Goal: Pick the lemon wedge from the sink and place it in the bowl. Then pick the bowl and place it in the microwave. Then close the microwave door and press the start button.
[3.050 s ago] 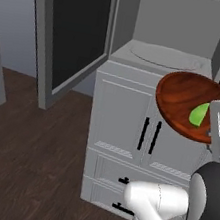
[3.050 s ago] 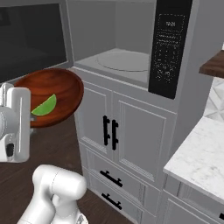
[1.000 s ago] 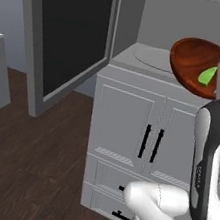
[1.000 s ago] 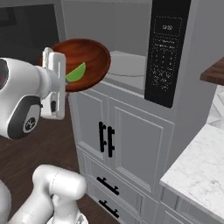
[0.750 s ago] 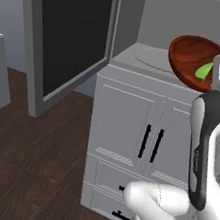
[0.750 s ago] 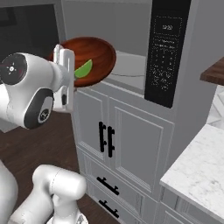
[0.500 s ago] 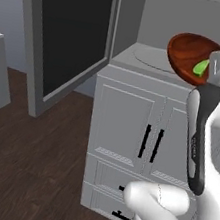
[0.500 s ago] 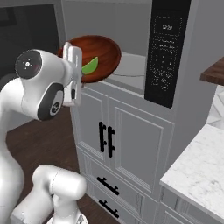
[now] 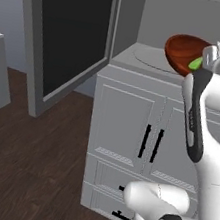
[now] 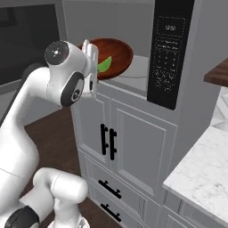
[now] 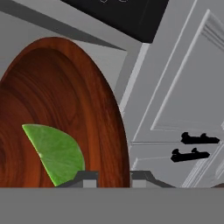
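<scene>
You are looking at a rendered home kitchen: built-in microwave (image 10: 133,67) with its door (image 9: 68,39) swung open, grey cabinet doors (image 10: 129,138) with black handles, drawers (image 10: 111,191) below, a marble tabletop (image 10: 200,169), dark wood floor (image 9: 31,170).

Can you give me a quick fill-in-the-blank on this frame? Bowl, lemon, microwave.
1. The lemon wedge lies inside the ____.
2. The microwave door stands ____.
3. The gripper has its jaws closed on the rim of the ____.
4. The bowl is carried at the height of the ____ opening, above the cabinet doors.

Missing words: bowl; open; bowl; microwave
</scene>
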